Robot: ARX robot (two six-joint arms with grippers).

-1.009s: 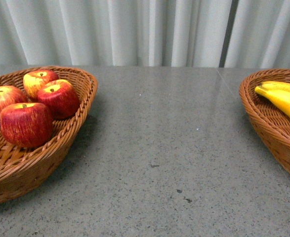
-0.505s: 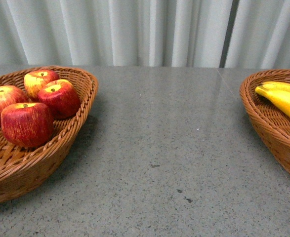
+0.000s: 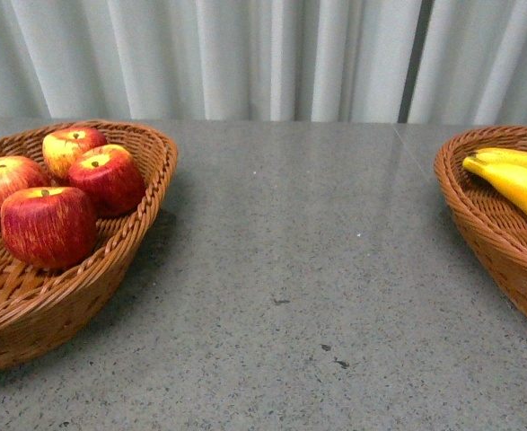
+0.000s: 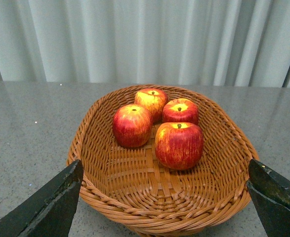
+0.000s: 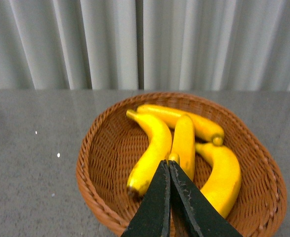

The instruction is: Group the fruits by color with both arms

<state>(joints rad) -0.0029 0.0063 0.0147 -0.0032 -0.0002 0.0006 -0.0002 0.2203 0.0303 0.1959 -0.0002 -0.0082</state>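
Observation:
Several red apples point(image 3: 49, 224) streaked with yellow lie in the wicker basket point(image 3: 39, 305) at the left of the front view. Yellow bananas point(image 3: 519, 184) lie in the wicker basket point(image 3: 487, 233) at the right edge. Neither arm shows in the front view. In the left wrist view my left gripper point(image 4: 164, 197) is open, its dark fingers point(image 4: 51, 205) wide apart over the near rim of the apple basket point(image 4: 110, 202), holding nothing; the apples point(image 4: 179, 144) sit beyond it. In the right wrist view my right gripper point(image 5: 168, 165) is shut and empty above the bananas point(image 5: 152, 150) in their basket point(image 5: 98, 173).
The grey speckled table point(image 3: 308, 269) stretches between the two baskets. A pale pleated curtain point(image 3: 263, 54) hangs behind the table's far edge.

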